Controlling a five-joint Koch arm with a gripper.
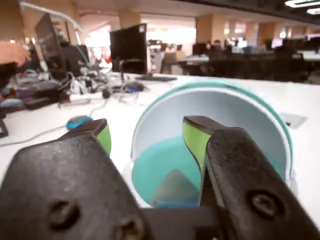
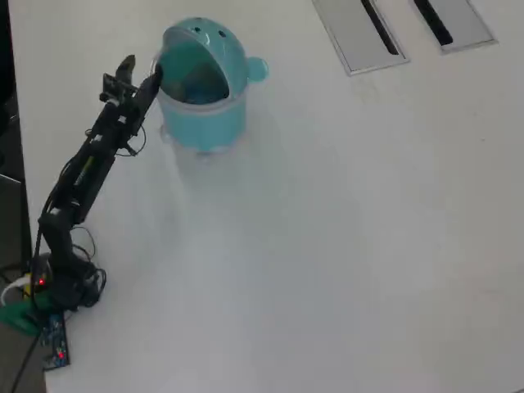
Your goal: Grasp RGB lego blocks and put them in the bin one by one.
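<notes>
White table [image 2: 327,246] w/ teal bin [image 2: 205,115] near its top-left in overhead view, hood opening facing the arm. Gripper [image 1: 147,137] hangs at the bin's mouth, jaws spread apart, nothing between them. Something blue [image 2: 199,86], poss. a block, lies inside the bin; too blurred to confirm.

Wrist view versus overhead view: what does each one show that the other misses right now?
Only the wrist view shows the green pads on the gripper's fingers, the bin floor with a dim shape on it that I cannot identify, and the cluttered desks behind. Only the overhead view shows the whole arm, its base, the bin's holed hood and side knob, and two table slots. Both show the gripper at the bin's opening.
</notes>
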